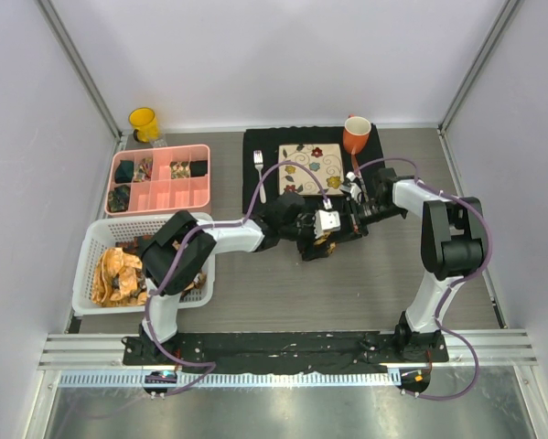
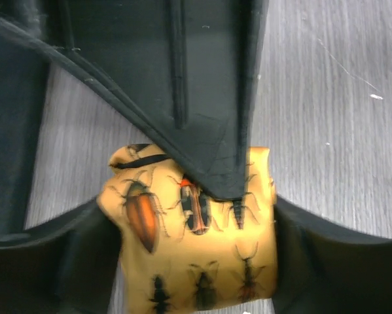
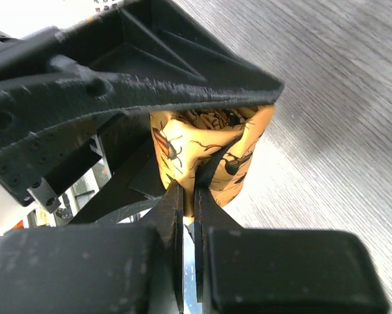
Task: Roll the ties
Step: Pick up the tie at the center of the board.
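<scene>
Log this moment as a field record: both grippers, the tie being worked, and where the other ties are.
rolled tie: yellow, insect print, rolled up at the middle of the table
right gripper: shut on a fold of the roll
left gripper: jaws against either side of the roll
other ties: heaped in the white basket
pink tray: some compartments filled, others bare
</scene>
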You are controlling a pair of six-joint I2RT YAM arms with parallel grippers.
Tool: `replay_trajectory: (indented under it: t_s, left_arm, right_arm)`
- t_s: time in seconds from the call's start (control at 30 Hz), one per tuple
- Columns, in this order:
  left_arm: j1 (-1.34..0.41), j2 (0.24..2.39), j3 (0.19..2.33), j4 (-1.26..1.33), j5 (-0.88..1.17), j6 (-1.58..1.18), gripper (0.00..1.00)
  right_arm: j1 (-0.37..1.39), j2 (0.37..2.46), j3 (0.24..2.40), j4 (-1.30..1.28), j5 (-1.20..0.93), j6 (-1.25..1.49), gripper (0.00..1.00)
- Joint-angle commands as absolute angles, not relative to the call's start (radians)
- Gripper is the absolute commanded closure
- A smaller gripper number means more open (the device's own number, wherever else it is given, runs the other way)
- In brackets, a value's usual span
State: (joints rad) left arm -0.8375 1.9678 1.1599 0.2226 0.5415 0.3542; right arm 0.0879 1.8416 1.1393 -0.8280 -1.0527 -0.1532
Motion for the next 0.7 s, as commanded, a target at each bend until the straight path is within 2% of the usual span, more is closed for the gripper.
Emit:
replay_trajectory:
  t_s: [0.0,0.1,0.17,0.23,0.27,0.3,0.33,0.5,0.57,0.67]
  left_arm:
    - [-0.839,1.953,1.183,0.167,0.577,0.400,0.43]
    - [-0.839,1.936,1.201,0.126,0.577,0.408,0.60]
    - [-0.838,1.921,1.230,0.078,0.581,0.423,0.63]
    - [-0.833,1.905,1.252,0.025,0.560,0.414,0.50]
    - [-0.828,1.882,1.261,0.008,0.549,0.402,0.38]
    - [-0.816,1.872,1.272,-0.035,0.531,0.379,0.11]
    - [-0.812,1.858,1.299,-0.058,0.485,0.329,0.01]
    - [-0.701,1.776,1.402,-0.287,0.501,0.175,0.00]
    - [-0.654,1.772,1.495,-0.389,0.566,0.146,0.00]
    - [-0.595,1.758,1.595,-0.526,0.542,0.034,0.00]
  right_arm:
    - [0.094,1.784,1.190,-0.847,-1.118,-0.135,0.99]
    - [0.094,1.787,1.204,-0.850,-1.124,-0.124,0.99]
    - [0.095,1.787,1.221,-0.850,-1.127,-0.115,0.99]
    - [0.094,1.789,1.235,-0.848,-1.129,-0.104,0.99]
    - [0.089,1.789,1.253,-0.848,-1.129,-0.098,0.99]
    - [0.084,1.790,1.262,-0.845,-1.134,-0.083,0.99]
    - [0.080,1.793,1.273,-0.844,-1.144,-0.074,0.99]
    - [0.022,1.801,1.371,-0.781,-1.166,-0.002,0.99]
    - [0.014,1.815,1.416,-0.746,-1.172,0.060,0.99]
    - [0.014,1.827,1.450,-0.648,-1.186,0.167,0.99]
